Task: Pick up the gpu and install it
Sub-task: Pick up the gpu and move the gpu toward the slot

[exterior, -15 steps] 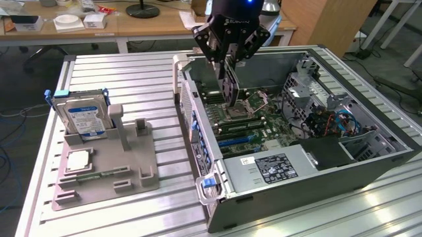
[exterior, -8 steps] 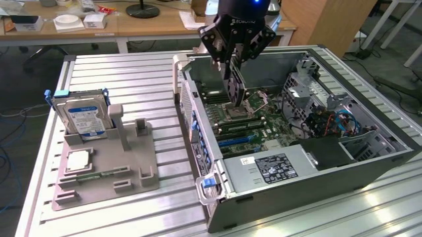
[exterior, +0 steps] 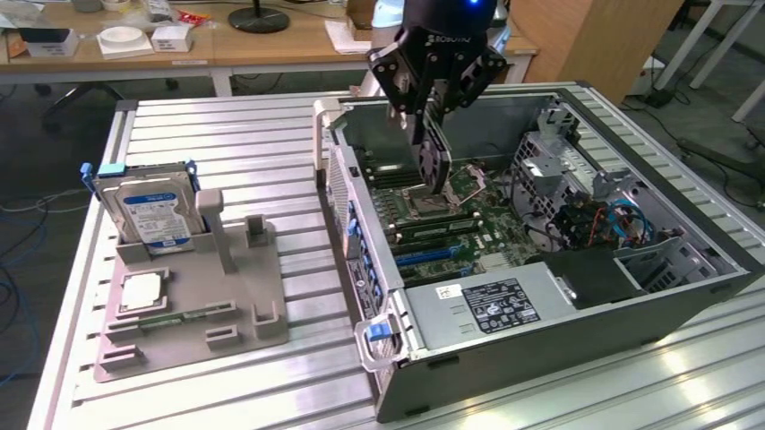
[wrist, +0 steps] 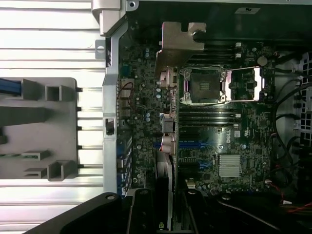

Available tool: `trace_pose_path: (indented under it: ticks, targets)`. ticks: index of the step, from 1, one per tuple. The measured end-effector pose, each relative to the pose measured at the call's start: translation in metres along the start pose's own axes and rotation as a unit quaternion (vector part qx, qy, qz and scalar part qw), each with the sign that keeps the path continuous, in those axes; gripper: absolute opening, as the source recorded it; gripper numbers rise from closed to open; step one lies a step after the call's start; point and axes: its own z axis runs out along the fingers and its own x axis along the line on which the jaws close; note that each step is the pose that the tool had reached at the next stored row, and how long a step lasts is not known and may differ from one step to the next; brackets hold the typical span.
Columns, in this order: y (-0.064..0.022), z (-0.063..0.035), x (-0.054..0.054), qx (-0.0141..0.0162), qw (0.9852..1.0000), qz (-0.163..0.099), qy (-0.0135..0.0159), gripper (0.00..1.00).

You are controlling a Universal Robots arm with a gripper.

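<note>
The gpu [exterior: 434, 161], a thin dark card, hangs edge-down from my gripper [exterior: 427, 112], which is shut on its upper edge. It hovers inside the open computer case [exterior: 597, 296], above the motherboard [exterior: 472, 224] and close to the CPU socket [exterior: 428, 202]. In the wrist view the gpu [wrist: 165, 165] appears edge-on, its silvery bracket [wrist: 178, 46] toward the top of the picture. My gripper [wrist: 168, 217] holds it over the board, crosswise to the blue expansion slots [wrist: 195, 145].
A grey fixture [exterior: 227, 305] on the slatted table holds an upright blue-labelled hard drive [exterior: 150, 210] and a small square CPU chip [exterior: 141, 291]. Inside the case are a power supply [exterior: 496, 305], a drive cage [exterior: 562, 166] and loose cables [exterior: 597, 224]. Desks stand behind.
</note>
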Motion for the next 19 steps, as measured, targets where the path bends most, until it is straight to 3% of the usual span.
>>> trace_pose_path:
  ticks: [8,19]
  targets:
    - [0.0002,0.0002,-0.009,-0.0046,0.9999,-0.016,0.0005,0.27]
    - [0.0004,0.0004,-0.019,-0.0048,0.9998,-0.017,0.0006,0.27]
